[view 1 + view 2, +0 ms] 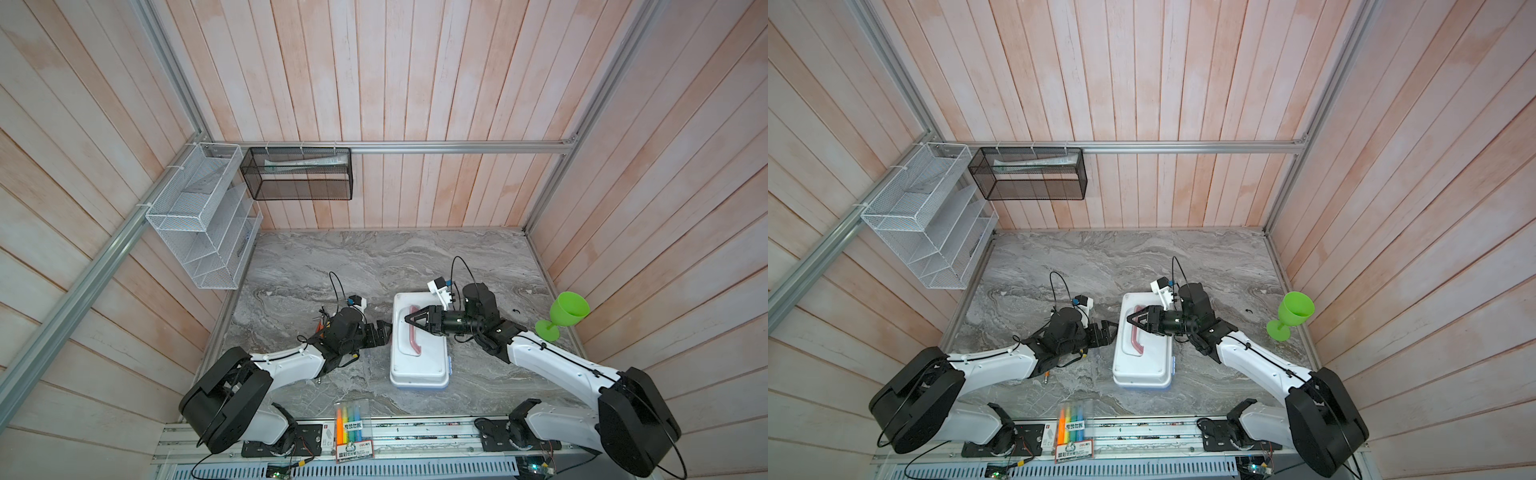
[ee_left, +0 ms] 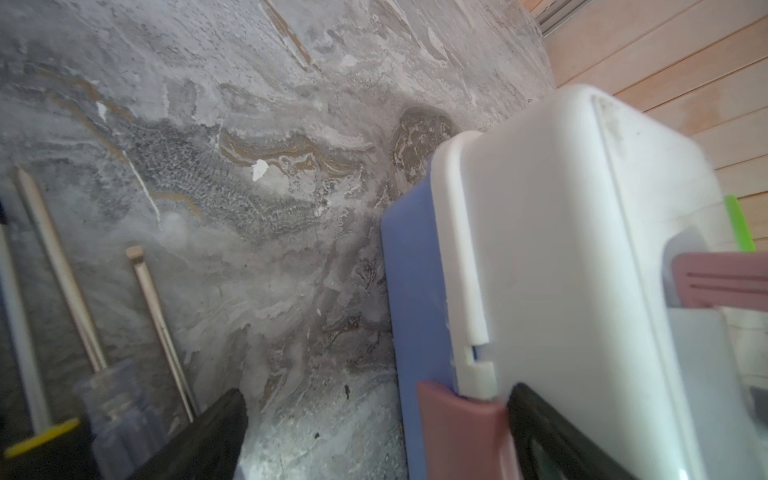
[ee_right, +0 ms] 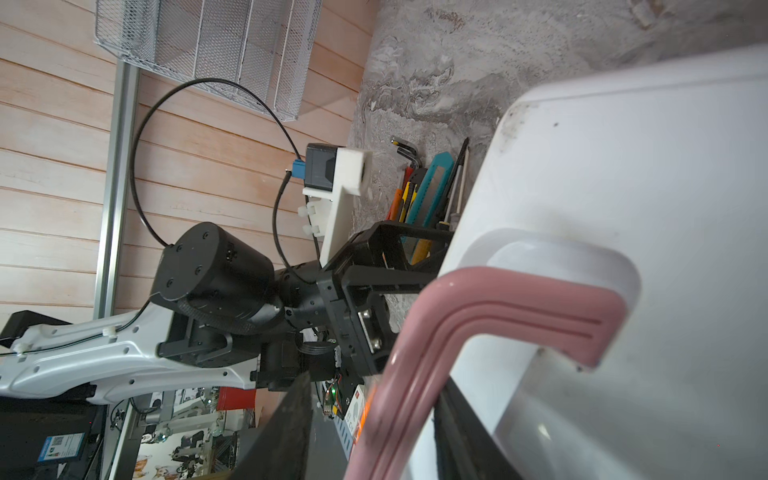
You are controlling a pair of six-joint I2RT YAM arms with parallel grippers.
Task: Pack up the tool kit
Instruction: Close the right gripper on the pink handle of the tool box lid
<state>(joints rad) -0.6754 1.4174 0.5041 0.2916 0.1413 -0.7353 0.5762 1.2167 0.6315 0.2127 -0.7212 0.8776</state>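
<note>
The tool kit case (image 1: 419,365) (image 1: 1142,368) lies closed on the marble table, white lid up, over a blue base (image 2: 415,282). My right gripper (image 1: 409,320) (image 3: 374,436) reaches across the lid and straddles the pink handle (image 1: 413,332) (image 3: 511,307); a gap shows beside one finger, and it is closing. My left gripper (image 1: 384,330) (image 2: 374,440) stands open at the case's left side, by a pink latch (image 2: 461,428). Loose tools lie left of the case, partly under the left arm: screwdrivers (image 2: 54,257), a teal knife (image 3: 428,187) and hex keys (image 3: 405,149).
A clear pack of coloured highlighters (image 1: 351,424) lies at the table's front edge. A green goblet (image 1: 567,311) stands at the right wall. A white wire rack (image 1: 203,216) and a black mesh basket (image 1: 299,174) hang on the back left walls.
</note>
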